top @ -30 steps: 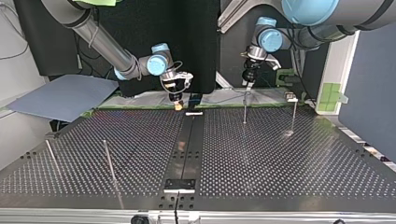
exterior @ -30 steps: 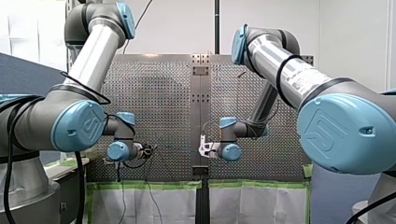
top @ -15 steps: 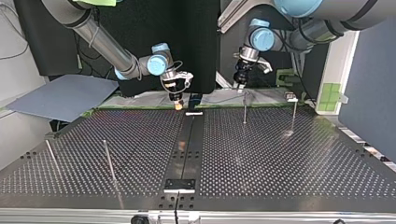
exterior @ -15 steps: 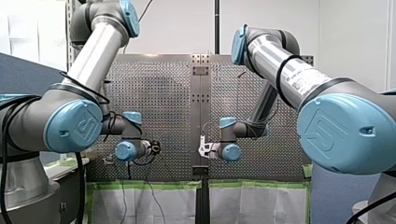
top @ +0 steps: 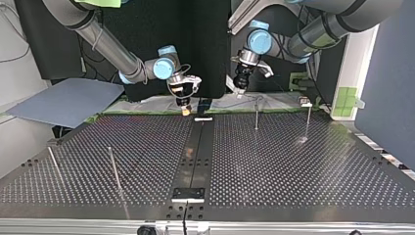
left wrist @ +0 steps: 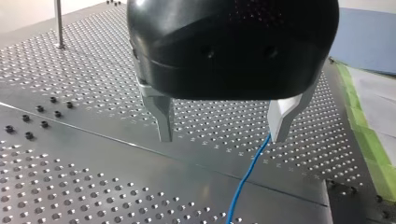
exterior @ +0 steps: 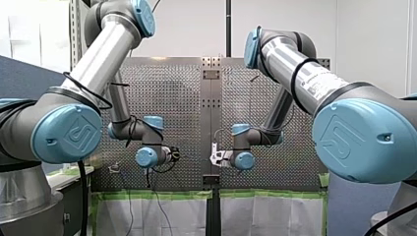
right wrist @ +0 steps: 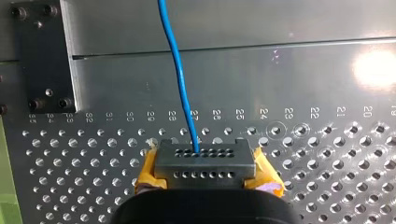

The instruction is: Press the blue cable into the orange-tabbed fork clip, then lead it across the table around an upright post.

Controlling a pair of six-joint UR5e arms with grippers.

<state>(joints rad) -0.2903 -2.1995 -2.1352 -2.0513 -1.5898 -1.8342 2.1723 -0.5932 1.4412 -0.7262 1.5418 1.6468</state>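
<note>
A blue cable (right wrist: pixel 180 79) is seen running straight over the bare bench (right wrist: pixel 303 70). One end runs into a metal block with holes, which is held in the right claw (right wrist: pixel 201 161) btwn yellow pads (right wrist: pixel 148 171). In the left wrist view the same cable is seen passing just beside one tip of the left claw (left wrist: pixel 222 137), whose metal fingers (left wrist: pixel 163 114) are spread wide w/ nothing gripped; whether it touches that tip cannot be told. In the top view both claws are placed at the bench's far edge, near its middle seam, w/ a thin upright post (top: pixel 256 115) near the left claw. The orange-tabbed fork clip cannot be made out. The step in hand is judged to be a pickup of the cable by the left claw. To be done well, the cable should be centred btwn the fingers before closing, the right claw's hold kept firm, slack kept low, and the post cleared so no snag is caused.
</note>
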